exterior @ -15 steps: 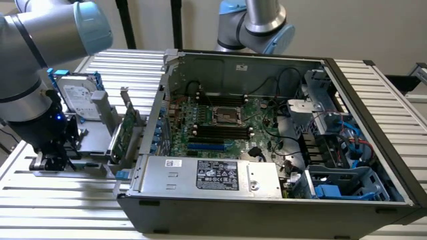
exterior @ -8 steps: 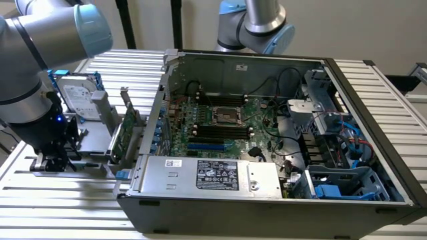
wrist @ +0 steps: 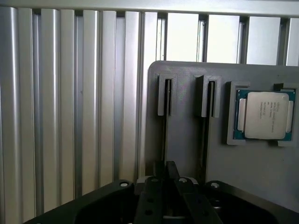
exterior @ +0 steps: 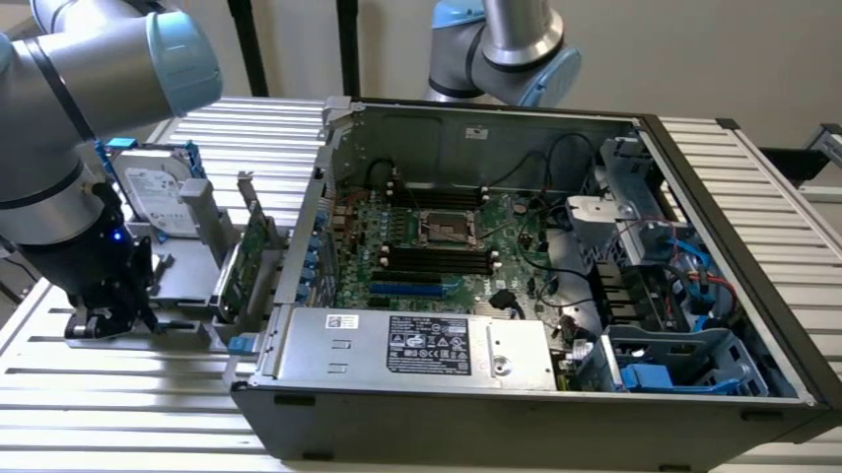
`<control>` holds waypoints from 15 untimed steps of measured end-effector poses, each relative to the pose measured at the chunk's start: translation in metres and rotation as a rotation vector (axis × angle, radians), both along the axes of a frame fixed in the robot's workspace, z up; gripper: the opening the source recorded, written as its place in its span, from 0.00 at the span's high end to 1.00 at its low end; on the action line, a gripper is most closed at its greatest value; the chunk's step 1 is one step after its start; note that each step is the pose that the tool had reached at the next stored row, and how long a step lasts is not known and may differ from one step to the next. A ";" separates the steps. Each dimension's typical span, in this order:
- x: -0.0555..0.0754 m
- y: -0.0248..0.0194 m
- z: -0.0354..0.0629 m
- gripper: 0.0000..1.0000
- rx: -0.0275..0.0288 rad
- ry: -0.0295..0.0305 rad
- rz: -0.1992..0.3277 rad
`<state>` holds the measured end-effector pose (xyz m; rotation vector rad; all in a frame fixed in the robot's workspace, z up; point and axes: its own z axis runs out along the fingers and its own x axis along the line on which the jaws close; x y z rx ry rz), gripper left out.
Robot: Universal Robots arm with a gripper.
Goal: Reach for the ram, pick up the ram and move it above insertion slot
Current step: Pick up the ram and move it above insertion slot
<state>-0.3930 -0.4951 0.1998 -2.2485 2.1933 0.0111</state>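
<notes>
The ram (wrist: pixel 164 135) stands on edge in one of two slots of a grey holder (wrist: pixel 187 140) and shows as a thin dark strip. My gripper (wrist: pixel 165 173) sits over the end of that strip, with its black fingers (wrist: pixel 157 179) drawn together on it. In the exterior view my gripper (exterior: pixel 105 317) hangs low over the holder (exterior: pixel 184 286), to the left of the open computer case (exterior: pixel 736 296). The black memory slots (exterior: pixel 441 258) lie on the green motherboard inside the case, well to the exterior view's right of my gripper.
A processor chip (wrist: pixel 263 115) rests in a pocket of the holder. A hard drive (exterior: pixel 156 192) and a green expansion card (exterior: pixel 250 258) stand upright between my arm and the case wall. A second arm (exterior: pixel 507 44) rises behind the case. The ribbed aluminium table (exterior: pixel 132 404) lies all around.
</notes>
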 end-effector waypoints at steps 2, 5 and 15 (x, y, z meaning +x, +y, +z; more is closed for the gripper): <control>0.000 0.0000 0.0000 0.87 0.0001 0.0000 0.000; 0.000 0.0001 0.0000 0.87 0.0002 -0.0001 0.000; 0.000 0.0001 0.0056 0.87 0.0002 -0.0002 0.000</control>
